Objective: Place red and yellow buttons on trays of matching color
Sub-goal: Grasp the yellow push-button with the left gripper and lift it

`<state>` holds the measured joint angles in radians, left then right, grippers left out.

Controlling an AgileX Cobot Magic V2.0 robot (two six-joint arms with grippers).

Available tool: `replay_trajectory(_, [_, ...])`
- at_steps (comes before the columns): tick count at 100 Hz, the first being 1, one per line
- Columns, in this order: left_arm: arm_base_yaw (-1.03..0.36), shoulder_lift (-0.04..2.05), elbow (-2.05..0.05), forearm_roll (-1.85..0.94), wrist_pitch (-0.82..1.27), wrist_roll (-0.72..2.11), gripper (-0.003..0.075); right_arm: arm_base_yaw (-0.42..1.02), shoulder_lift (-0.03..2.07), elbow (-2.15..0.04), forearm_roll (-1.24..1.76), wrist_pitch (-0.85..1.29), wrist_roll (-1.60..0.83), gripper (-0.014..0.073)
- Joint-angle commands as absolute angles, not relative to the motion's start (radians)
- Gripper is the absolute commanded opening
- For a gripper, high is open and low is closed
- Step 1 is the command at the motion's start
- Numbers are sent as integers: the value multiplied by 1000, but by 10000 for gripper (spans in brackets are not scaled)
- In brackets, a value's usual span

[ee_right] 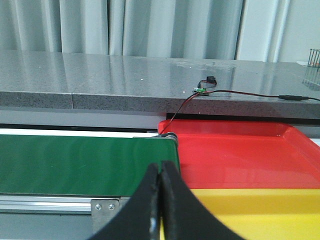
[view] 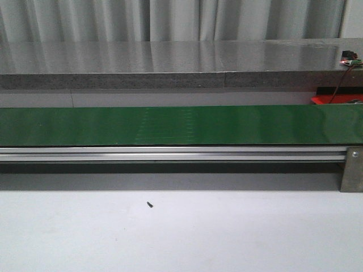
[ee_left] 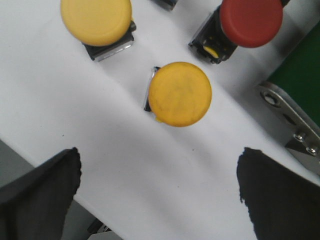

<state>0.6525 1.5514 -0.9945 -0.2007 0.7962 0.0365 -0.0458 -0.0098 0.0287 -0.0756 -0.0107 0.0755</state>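
Between open fingers (ee_left: 42, 192), yellow button (ee_left: 180, 93) (cap up)

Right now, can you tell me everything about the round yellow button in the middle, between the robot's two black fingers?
The round yellow button has a smooth, matte plastic cap, a bit scuffed, seen from straight above. A dark and silver base peeks out along one edge beneath it. It sits on the white table, touching nothing else. The left gripper hangs open above it. Another yellow button and a red button stand apart from it, beyond.

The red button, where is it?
It shows only in the left wrist view: the red button stands on the white table, beside the middle yellow button and near the green belt.
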Motion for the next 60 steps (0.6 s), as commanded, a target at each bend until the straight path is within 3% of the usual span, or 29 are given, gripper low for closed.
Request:
replay_trajectory(1, [657, 1547, -1032, -221, 751, 41, 617, -46, -29, 11, -72, -94, 72, -68])
replay_trajectory(60, [593, 1648, -1032, -238, 599, 44, 591, -46, -29, 11, -72, -94, 72, -68])
